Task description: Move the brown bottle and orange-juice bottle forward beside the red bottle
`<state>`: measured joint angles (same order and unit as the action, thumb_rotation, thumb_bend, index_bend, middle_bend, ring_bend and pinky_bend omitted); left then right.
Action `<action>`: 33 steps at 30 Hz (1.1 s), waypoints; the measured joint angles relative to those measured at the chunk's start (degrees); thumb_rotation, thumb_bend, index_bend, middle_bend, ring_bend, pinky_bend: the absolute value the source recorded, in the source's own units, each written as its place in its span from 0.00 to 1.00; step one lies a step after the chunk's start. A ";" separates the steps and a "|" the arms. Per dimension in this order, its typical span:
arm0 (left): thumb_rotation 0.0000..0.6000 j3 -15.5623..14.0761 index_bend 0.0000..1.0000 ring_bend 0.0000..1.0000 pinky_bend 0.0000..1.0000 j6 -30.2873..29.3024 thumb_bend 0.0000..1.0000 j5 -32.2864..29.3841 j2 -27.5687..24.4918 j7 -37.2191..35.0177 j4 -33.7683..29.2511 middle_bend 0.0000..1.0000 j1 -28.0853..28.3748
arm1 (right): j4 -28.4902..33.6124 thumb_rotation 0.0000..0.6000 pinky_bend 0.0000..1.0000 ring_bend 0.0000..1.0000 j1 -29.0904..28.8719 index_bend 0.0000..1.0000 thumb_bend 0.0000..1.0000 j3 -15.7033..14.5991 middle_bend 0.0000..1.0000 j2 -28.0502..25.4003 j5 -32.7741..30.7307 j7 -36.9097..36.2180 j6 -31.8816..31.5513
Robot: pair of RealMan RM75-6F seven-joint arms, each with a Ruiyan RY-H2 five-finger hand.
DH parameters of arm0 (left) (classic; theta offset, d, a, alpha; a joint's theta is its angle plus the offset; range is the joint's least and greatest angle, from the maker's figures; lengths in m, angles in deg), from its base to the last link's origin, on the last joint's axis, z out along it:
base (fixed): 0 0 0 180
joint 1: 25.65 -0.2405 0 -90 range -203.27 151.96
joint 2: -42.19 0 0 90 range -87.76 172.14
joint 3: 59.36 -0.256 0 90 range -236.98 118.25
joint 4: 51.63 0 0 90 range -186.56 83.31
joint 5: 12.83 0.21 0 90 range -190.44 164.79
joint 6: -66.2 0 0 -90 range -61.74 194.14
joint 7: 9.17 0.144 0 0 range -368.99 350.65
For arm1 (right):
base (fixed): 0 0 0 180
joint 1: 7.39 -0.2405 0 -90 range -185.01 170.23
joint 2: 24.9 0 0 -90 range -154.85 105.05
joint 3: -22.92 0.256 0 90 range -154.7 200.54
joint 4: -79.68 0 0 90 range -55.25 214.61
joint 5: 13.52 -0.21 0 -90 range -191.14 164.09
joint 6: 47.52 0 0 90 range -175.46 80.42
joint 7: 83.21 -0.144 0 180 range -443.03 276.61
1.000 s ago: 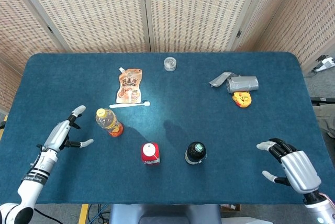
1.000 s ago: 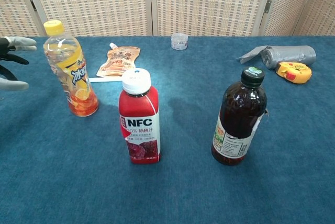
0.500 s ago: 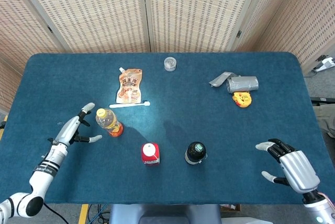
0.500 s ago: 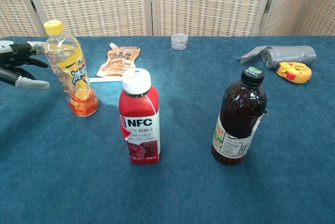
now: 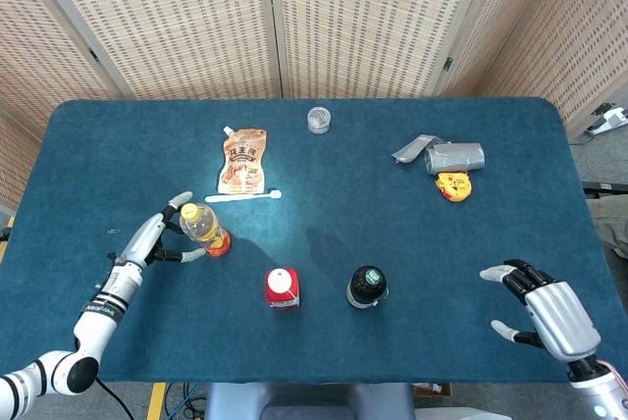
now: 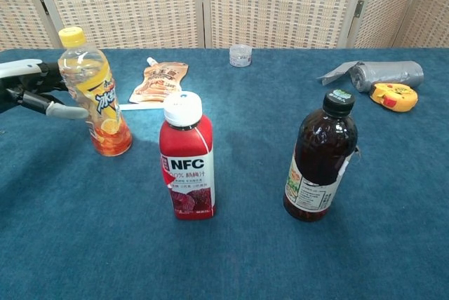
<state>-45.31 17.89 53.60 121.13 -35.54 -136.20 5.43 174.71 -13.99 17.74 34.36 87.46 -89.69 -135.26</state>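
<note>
Moved: left hand [image 5: 157,237] has come in from the left, fingers apart around the orange-juice bottle [image 6: 95,93], not clamped.
Label: red bottle [image 6: 186,158] reads "NFC".
Brown bottle [image 6: 320,157]: upright right of red, black cap.
Right hand [image 5: 548,312]: fingers spread, empty.

Test setup: blue-clothed table [image 5: 412,243], wicker screens [image 5: 373,18].

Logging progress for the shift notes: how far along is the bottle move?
Looks done: the brown bottle stands level with the red bottle. In hand: the left hand has its fingers spread at the orange-juice bottle, not yet closed. Left: gripping it and bringing it forward. The right hand rests open.
</note>
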 measured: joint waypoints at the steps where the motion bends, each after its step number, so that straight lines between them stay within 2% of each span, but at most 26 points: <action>1: 1.00 0.09 0.11 0.12 0.31 0.36 0.05 -0.14 0.04 -0.47 -0.02 0.07 0.12 | 0.01 1.00 0.44 0.21 0.02 0.33 0.04 0.03 0.34 -0.02 0.01 -0.02 0.04; 8: 1.00 1.19 0.12 0.12 0.31 3.28 0.05 -0.65 0.45 -4.35 -0.18 0.09 1.52 | 0.07 1.00 0.44 0.21 0.14 0.33 0.04 0.20 0.34 -0.12 0.21 -0.21 0.06; 15: 1.00 1.46 0.16 0.15 0.31 3.80 0.05 -2.11 1.98 -3.18 0.95 0.13 2.62 | 0.06 1.00 0.44 0.21 0.33 0.33 0.04 0.36 0.34 -0.29 0.26 -0.56 -0.09; 23: 1.00 2.17 0.40 0.23 0.31 2.45 0.05 -4.79 3.98 -1.13 1.85 0.30 3.01 | -0.01 1.00 0.44 0.21 0.36 0.33 0.04 0.58 0.34 -0.44 0.21 -1.01 0.07; 28: 1.00 2.45 0.50 0.29 0.31 1.65 0.05 -5.07 4.31 -0.46 1.60 0.40 3.04 | -0.01 1.00 0.44 0.21 0.36 0.33 0.04 0.66 0.34 -0.44 0.17 -1.14 0.28; 33: 1.00 2.56 0.56 0.33 0.32 0.94 0.05 -5.00 4.32 0.07 1.14 0.45 2.90 | -0.06 1.00 0.44 0.21 0.40 0.33 0.04 0.76 0.34 -0.41 0.12 -1.26 0.33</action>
<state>-42.75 18.83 48.60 125.45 -35.47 -135.06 8.33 174.65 -13.59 18.50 33.95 87.59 -90.94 -134.93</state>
